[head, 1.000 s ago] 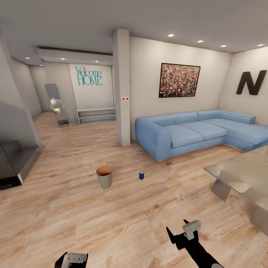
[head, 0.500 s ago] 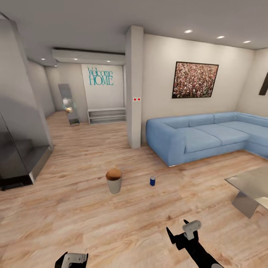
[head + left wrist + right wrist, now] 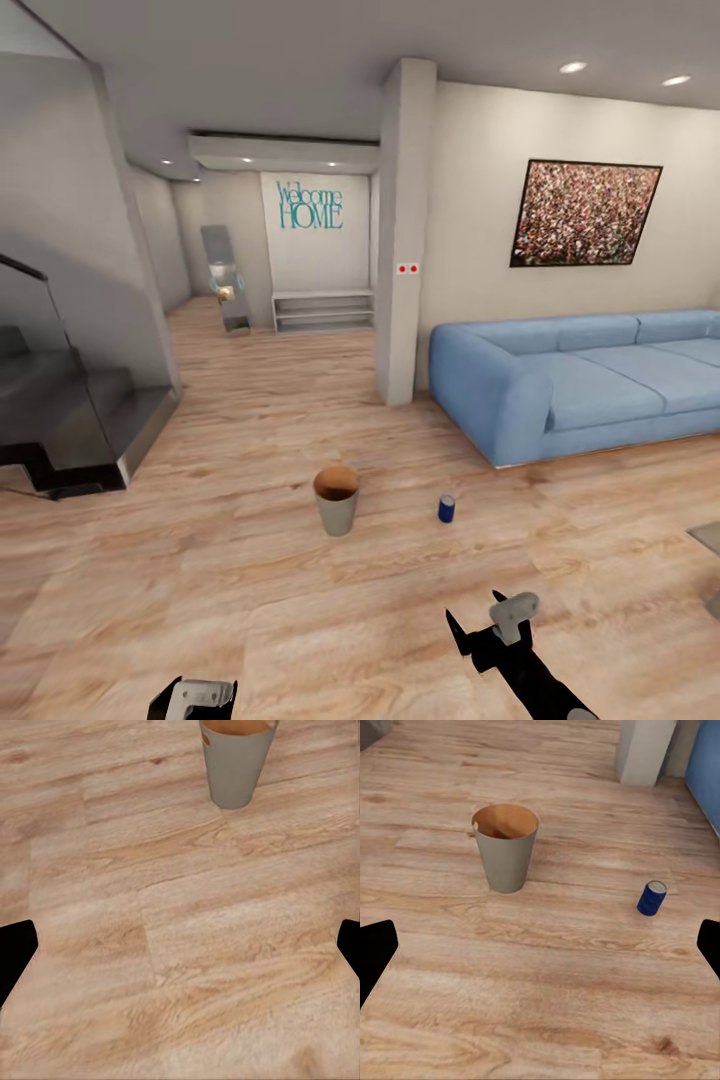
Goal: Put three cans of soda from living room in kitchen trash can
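Nearest, at the bottom of the head view, the left gripper shows just its pale top, and the right gripper hangs a little farther out over the plank floor; in each wrist view the dark jaw tips sit at opposite edges, so both sets of jaws stand wide apart and carry nothing. Farther out, the grey trash can stands upright on the floor, its long axis vertical and its tan mouth facing up; what little of its inside shows holds no can. Just to its right, clear of it, the dark blue soda can stands upright too, silvery top up. So the job looks barely begun: this can awaits picking up, and the other two are yet to be found. Farther back, the blue sofa lines the right wall.
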You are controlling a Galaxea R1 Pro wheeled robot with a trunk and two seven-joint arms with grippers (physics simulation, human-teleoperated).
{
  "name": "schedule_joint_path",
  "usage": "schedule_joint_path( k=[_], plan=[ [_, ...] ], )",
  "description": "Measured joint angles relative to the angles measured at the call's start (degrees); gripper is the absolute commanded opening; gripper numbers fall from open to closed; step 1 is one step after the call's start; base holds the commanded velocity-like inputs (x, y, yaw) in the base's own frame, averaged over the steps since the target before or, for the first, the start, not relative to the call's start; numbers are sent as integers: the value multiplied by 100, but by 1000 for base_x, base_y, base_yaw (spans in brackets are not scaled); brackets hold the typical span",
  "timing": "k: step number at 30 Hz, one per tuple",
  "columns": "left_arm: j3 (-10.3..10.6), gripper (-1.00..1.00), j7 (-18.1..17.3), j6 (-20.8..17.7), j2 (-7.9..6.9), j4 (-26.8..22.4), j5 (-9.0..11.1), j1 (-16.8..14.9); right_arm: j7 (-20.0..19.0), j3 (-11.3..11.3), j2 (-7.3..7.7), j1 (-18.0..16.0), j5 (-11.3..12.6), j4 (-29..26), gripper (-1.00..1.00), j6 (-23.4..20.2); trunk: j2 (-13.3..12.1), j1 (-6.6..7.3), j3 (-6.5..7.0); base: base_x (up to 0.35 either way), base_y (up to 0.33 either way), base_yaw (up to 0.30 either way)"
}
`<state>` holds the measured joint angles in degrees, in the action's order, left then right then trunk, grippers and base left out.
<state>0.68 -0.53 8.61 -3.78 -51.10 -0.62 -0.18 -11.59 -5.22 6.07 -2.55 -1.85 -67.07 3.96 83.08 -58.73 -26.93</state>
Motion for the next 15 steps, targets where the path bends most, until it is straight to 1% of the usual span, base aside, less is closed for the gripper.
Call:
schedule_joint_path(
  k=[10, 15],
  plan=[
    [2, 100, 0, 0, 0, 0, -2, 0, -1, -2, -8, 0, -6, 1, 100, -2, 0, 0, -1, 304, 0, 34],
    [1, 100, 0, 0, 0, 0, -2, 0, -1, 2, -9, 0, -5, 1, 100, -2, 0, 0, -12, 304, 0, 78]
  ],
)
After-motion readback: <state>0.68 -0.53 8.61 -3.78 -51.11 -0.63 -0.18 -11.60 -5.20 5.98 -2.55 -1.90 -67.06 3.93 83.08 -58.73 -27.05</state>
